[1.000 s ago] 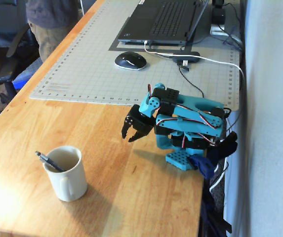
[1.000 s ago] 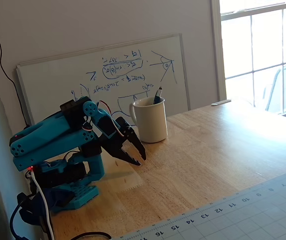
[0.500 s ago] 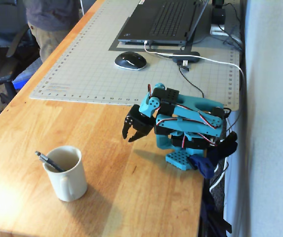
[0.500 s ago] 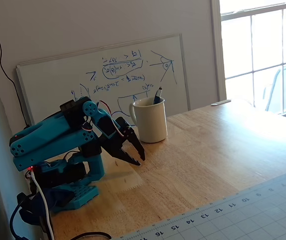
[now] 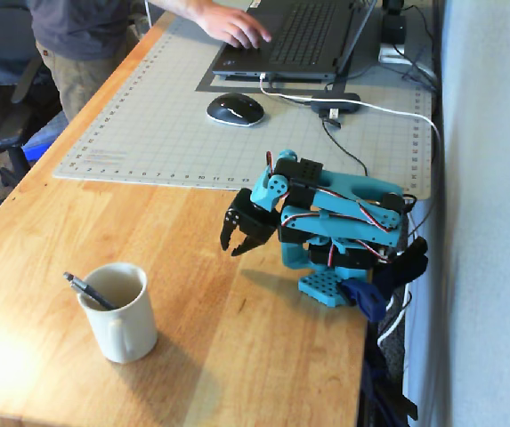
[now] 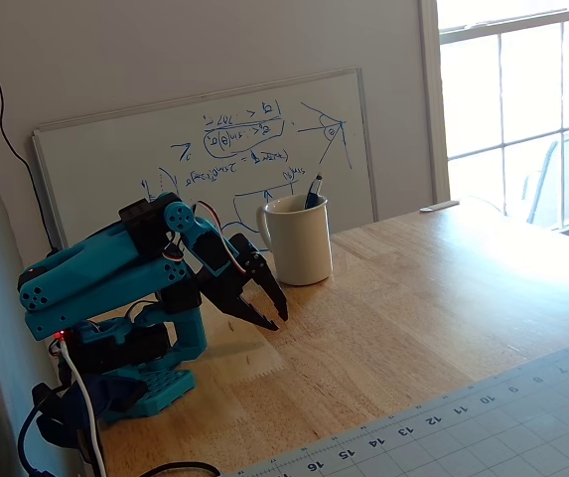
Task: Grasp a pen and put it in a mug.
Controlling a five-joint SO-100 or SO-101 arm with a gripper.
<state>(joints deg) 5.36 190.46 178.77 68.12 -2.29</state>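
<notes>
The cream-white mug stands on the wooden table near the front left in a fixed view, handle toward the camera. The dark pen leans inside it, its top end poking over the left rim. In both fixed views the same holds: mug upright, pen sticking out of it. My blue arm is folded low over its base. Its black gripper points down a little above the table, well to the right of the mug, slightly open and empty. The gripper hangs farther back than the mug here.
A grey cutting mat covers the far table, carrying a laptop, a mouse and cables. A person's hand rests on the keyboard. A whiteboard leans on the wall behind the mug. The table edge runs just right of my base.
A person's hand has come onto the laptop keyboard. My arm, the mug and the pen have stayed where they were.
</notes>
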